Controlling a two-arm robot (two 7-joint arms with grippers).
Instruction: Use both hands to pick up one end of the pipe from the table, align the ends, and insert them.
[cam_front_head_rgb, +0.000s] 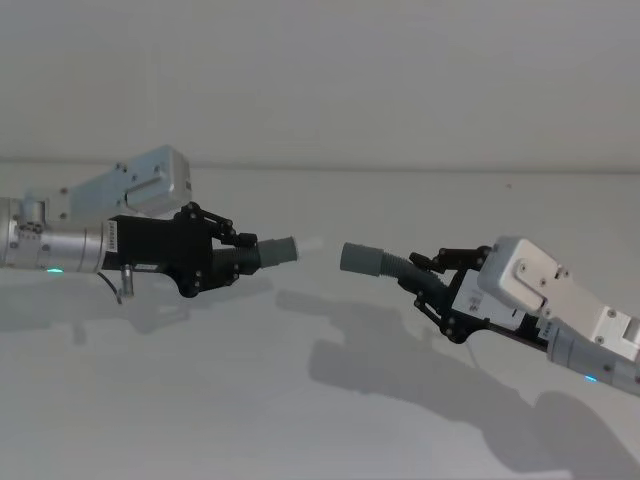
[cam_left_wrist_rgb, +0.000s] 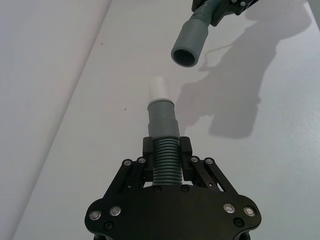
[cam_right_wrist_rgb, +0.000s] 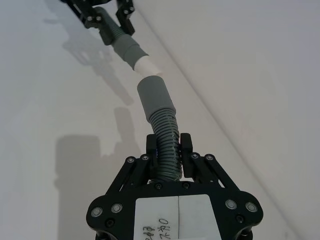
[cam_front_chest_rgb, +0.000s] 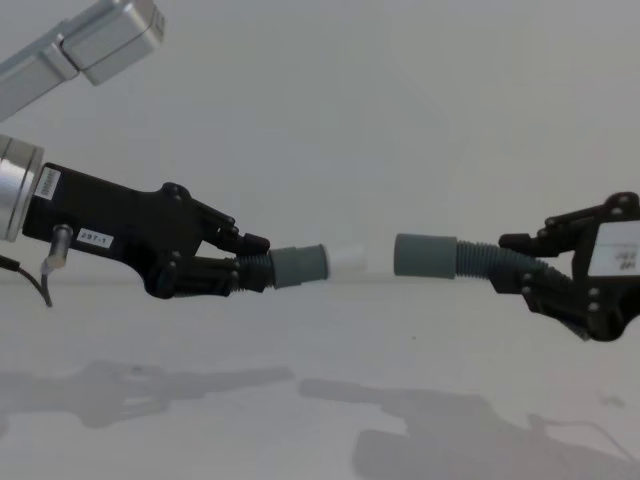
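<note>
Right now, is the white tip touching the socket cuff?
Apart. The chest view shows a clear strip of wall between the white tip and the socket cuff; both pieces are held off the table.

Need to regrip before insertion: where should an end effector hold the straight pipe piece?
On the corrugated section behind the grey cuff, fingers closing from its two sides, as the left end effector does now. That leaves the white spigot free to enter the socket cuff.
</note>
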